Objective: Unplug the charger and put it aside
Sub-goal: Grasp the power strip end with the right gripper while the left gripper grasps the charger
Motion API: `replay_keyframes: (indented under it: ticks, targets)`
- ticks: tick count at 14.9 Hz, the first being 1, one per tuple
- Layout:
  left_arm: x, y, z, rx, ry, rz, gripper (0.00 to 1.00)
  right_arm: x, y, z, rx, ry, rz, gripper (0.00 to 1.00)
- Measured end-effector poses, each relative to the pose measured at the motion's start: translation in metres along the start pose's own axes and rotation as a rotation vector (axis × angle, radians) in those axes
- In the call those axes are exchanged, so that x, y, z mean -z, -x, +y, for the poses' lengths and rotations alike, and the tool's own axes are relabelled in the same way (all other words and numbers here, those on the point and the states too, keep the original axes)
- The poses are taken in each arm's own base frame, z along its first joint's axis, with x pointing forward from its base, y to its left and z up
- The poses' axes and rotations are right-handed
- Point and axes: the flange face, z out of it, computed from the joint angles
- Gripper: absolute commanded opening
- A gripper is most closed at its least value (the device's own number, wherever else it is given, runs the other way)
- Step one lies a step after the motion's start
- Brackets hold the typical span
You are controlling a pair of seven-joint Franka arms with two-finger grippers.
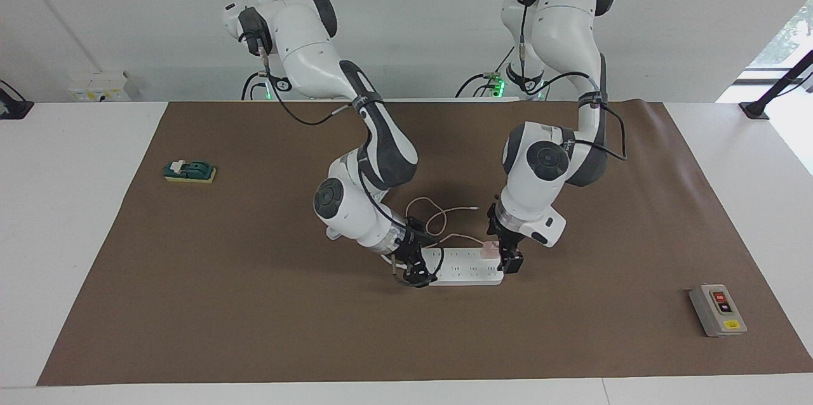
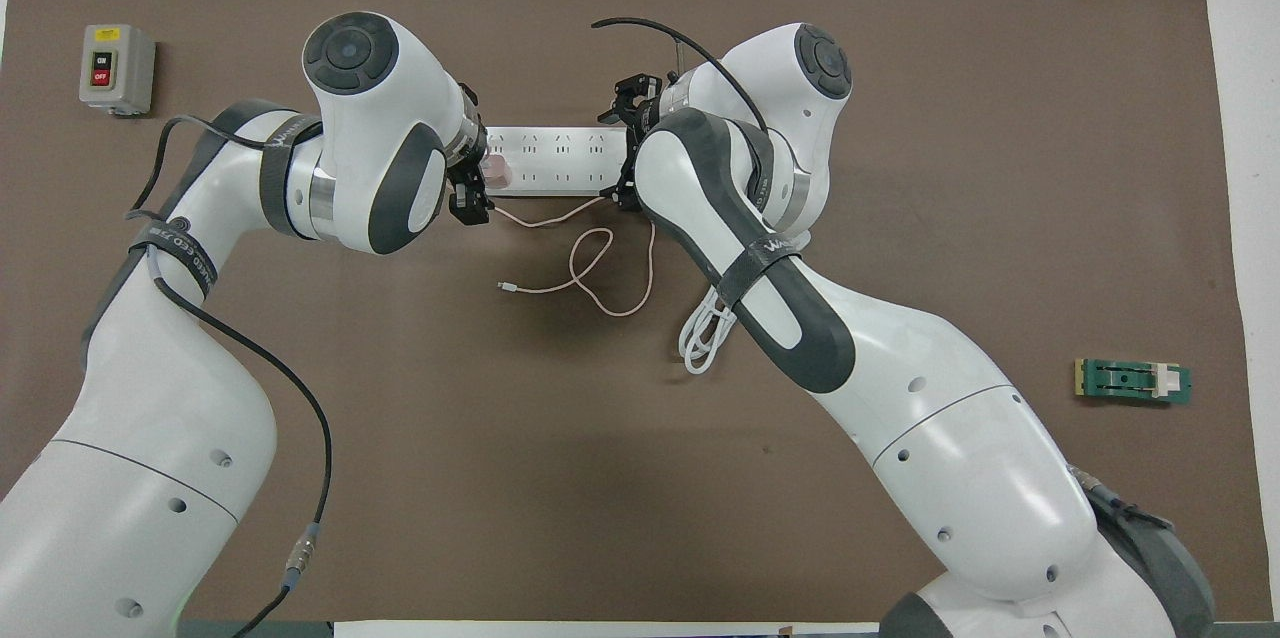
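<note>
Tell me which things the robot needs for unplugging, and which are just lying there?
Needed: the charger with its pink cable, the power strip it sits in, the left gripper, the right gripper.

Lying about: the grey switch box, the green block.

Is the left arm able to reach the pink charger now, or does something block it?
Probably yes. The left gripper is already at the charger, which sits plugged into the power strip at that end. Nothing lies between them; the right gripper is at the strip's other end.
</note>
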Motion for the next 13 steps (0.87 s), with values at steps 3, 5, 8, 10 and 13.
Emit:
replay_keyframes:
  ticks: [3,5,8,10,13]
  targets:
    - [-0.0016,0.0010,-0.0011,-0.004,0.002,0.002,0.48,-0.0006,0.0001,-0.0002,0.001,-0.001,0.000,0.99]
    - [-0.0013,0.0010,-0.0007,-0.004,0.005,0.002,0.07,-0.0005,-0.0001,-0.0006,0.000,-0.004,0.000,0.99]
    - [-0.0008,0.0020,-0.0016,-0.008,0.006,0.004,0.00,-0.0035,-0.0024,-0.0006,-0.002,-0.002,0.002,0.99]
    - [-0.0008,0.0020,-0.0017,-0.009,0.007,0.005,0.00,-0.0043,-0.0031,-0.0008,-0.003,-0.004,0.003,0.99]
    - [-0.0008,0.0021,-0.0017,-0.009,0.007,0.005,0.00,-0.0042,-0.0043,-0.0028,-0.004,-0.022,0.004,0.99]
